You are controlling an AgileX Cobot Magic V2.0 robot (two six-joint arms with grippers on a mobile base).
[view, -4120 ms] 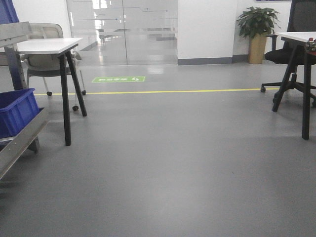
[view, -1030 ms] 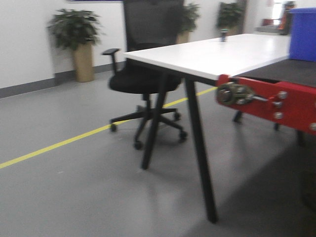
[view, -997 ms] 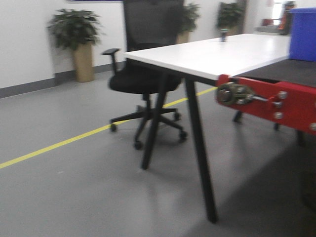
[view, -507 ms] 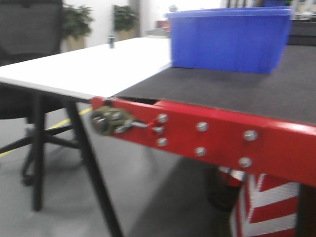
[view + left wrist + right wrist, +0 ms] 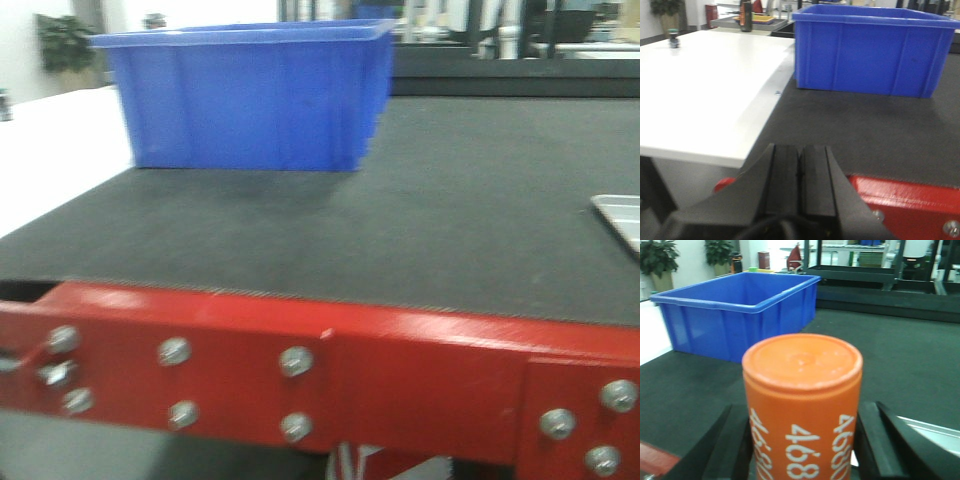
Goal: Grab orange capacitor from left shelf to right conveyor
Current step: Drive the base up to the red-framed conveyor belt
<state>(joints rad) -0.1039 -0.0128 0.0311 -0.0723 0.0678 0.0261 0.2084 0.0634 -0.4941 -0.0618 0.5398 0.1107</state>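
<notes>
At the far left of the left wrist view, a white surface (image 5: 705, 100) is stretching back toward a potted plant (image 5: 667, 12). A small dark object (image 5: 673, 39) is standing near its far end, too blurred to identify. The surface's right edge is lying just beside the right conveyor (image 5: 865, 135), whose dark textured belt is carrying a blue crate (image 5: 870, 50) at its back left part. The left pincer (image 5: 800, 170) is showing at the bottom of that view, pointing toward the conveyor's red front frame (image 5: 900, 200), its two black fingers pressed together with nothing between them.

In the front view the red frame is running across the whole bottom, studded with bolts, and the belt is spreading out behind it. The crate is sitting on the left of the belt, and a silver tray (image 5: 620, 215) is lying flat at the right edge, well apart from the crate.

In the right wrist view the right pincer (image 5: 802, 445) is clamping the orange capacitor (image 5: 802, 390) upright, one black finger on each side. Its flat top is facing the camera and white "4680" print is running along its side. The crate is standing behind it to the left and a corner of the tray is showing just behind it to the right. The capacitor's lower end is running out of the picture, so I cannot tell whether it is touching the belt.
</notes>
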